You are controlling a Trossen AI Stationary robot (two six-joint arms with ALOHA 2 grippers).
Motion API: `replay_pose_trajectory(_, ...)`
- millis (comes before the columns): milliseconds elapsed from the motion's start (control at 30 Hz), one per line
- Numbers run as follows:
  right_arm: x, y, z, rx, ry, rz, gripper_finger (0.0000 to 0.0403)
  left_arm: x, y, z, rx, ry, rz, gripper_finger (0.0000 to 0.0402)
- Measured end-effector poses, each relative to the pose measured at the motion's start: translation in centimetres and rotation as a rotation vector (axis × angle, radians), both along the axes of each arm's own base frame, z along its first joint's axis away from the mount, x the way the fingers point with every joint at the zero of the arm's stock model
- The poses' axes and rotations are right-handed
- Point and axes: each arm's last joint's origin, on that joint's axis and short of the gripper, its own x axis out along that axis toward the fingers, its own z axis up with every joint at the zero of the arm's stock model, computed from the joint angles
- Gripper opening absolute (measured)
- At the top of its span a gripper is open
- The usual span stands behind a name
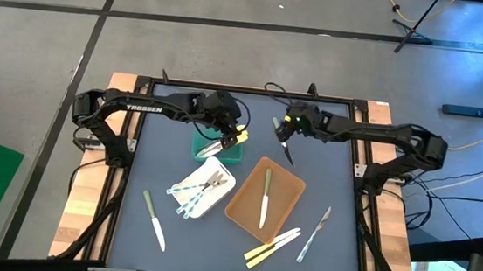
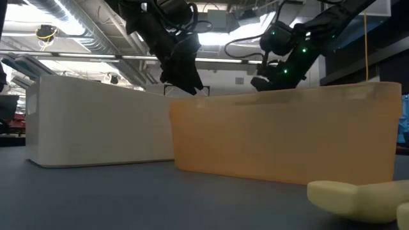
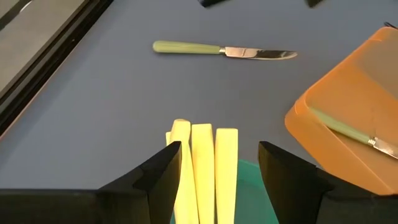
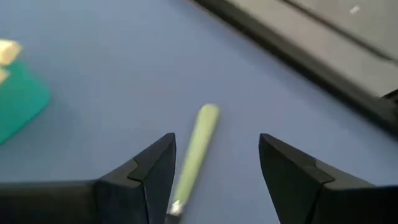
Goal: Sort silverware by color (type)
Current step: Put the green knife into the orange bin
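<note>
both arms reach in toward bench centre at the far side. left tool (image 1: 227,134) hangs over green tray (image 1: 233,155), fingers apart, w/ cream-yellow utensils (image 3: 202,168) between them, not clamped. right tool (image 1: 285,139) fingers apart above an olive-handled knife (image 4: 193,155) lying on bench (image 1: 342,188). white tray (image 1: 218,199) holds forks w/ blue-and-white handles; brown tray (image 1: 284,196) holds one olive-handled knife (image 1: 265,199). other silverware loose on bench nr front.
</note>
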Motion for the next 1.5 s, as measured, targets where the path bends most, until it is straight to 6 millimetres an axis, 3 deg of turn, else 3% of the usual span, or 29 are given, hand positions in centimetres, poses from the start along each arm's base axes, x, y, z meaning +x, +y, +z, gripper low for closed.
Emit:
replay_pose_trajectory(233, -0.4, 0.3, -0.5, 0.165, -0.019, -0.013, 0.0216, 0.0, 0.0, 0.0, 0.001, 0.001, 0.001, 0.0206)
replay_pose_trajectory(500, -1.3, -1.0, -0.8, 0.327, -0.062, -0.035, 0.0216, 0.0, 0.0, 0.0, 0.004, 0.002, 0.005, 0.0206)
replay_pose_trajectory(733, -1.2, -1.1, -1.0, 0.332, -0.060, -0.035, 0.0216, 0.0, 0.0, 0.0, 0.005, 0.002, 0.005, 0.0206)
replay_pose_trajectory(1133, -0.3, -1.6, -4.5, 0.388, 0.040, -0.050, 0.0216, 0.0, 0.0, 0.0, 0.007, 0.000, 0.006, 0.0206)
replay_pose_trajectory(1500, 0.1, -1.7, -5.1, 0.377, 0.044, -0.047, 0.0216, 0.0, 0.0, 0.0, 0.007, 0.001, 0.007, 0.0206)
